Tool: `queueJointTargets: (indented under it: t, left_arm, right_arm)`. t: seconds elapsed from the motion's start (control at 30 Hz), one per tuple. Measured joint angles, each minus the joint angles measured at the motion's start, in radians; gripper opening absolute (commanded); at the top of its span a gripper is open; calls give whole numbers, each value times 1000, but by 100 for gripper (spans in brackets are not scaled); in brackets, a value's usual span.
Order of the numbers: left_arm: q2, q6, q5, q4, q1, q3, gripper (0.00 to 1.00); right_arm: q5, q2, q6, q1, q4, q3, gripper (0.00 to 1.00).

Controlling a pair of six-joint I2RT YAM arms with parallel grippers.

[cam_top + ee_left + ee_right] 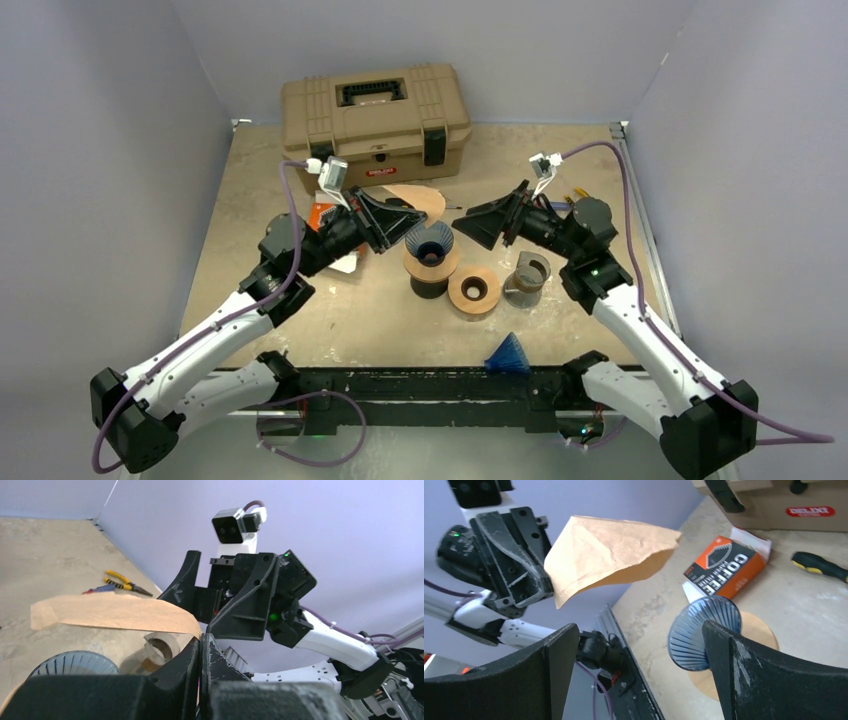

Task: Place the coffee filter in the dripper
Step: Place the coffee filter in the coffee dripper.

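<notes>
While it is pinched by one edge in the left gripper (201, 646), whose jaws are pressed together on the paper, the coffee filter (609, 555) shows as a flattened tan paper cone, faintly crinkled. It is held up in the air near the dripper (431, 240) and does not touch it. That dripper, a blue ribbed cone, stands mouth-up on a round wooden stand (431, 270) on the table (330, 320). Opposite, the right gripper (475, 228) holds nothing, its jaws wide apart. An orange coffee box (725, 565) lies beyond, near a tan toolbox (375, 112).
</notes>
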Motion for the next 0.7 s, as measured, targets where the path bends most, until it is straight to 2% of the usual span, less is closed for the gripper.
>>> queueJointTargets:
  t: [0.37, 0.7]
  left_arm:
    - [2, -60, 179, 286, 14, -51, 0]
    - [3, -71, 248, 365, 14, -53, 0]
  right_arm:
    - [-124, 94, 184, 0, 261, -81, 96]
    - [-167, 150, 235, 0, 364, -81, 95]
